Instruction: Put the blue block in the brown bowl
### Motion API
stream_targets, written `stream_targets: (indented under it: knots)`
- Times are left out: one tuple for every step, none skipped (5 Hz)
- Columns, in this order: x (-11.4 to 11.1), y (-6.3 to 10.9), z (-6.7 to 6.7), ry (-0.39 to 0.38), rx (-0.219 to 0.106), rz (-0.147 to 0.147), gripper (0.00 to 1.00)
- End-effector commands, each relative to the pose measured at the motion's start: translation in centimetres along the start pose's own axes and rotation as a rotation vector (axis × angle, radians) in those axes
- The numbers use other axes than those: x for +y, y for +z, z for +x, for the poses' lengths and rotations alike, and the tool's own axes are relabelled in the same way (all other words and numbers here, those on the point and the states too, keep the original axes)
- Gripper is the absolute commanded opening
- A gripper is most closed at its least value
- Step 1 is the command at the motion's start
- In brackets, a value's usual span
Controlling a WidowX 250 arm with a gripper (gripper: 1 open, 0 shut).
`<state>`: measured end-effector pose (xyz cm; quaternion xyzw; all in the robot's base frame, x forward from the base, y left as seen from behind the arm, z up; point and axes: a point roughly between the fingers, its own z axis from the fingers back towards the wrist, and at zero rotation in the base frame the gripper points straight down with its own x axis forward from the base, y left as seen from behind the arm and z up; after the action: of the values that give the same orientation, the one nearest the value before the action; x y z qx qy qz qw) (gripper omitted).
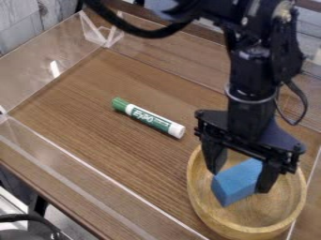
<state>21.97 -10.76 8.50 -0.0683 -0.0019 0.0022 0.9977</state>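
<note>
The blue block (pixel 236 184) lies inside the brown bowl (pixel 201 195) at the lower right, resting on the bowl's floor. My black gripper (pixel 243 169) hangs straight down over the bowl with its jaws open. The fingers (pixel 213 152) straddle the block's upper part without clamping it. The arm rises behind it toward the top of the view.
A green-and-white marker (pixel 146 118) lies on the wooden tabletop (pixel 113 159) left of the bowl. Clear plastic walls (pixel 51 66) fence the table at the left and back. The bowl sits close to the table's front right edge.
</note>
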Motion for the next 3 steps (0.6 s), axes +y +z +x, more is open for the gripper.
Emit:
stream_targets:
  knots:
    - [-0.09, 2.0, 1.03, 0.005, -0.057, -0.021, 1.0]
    - [0.2, 2.15, 1.11, 0.01, -0.05, -0.017, 1.0]
    - [0.38, 2.28, 1.2, 0.015, -0.045, -0.016, 1.0]
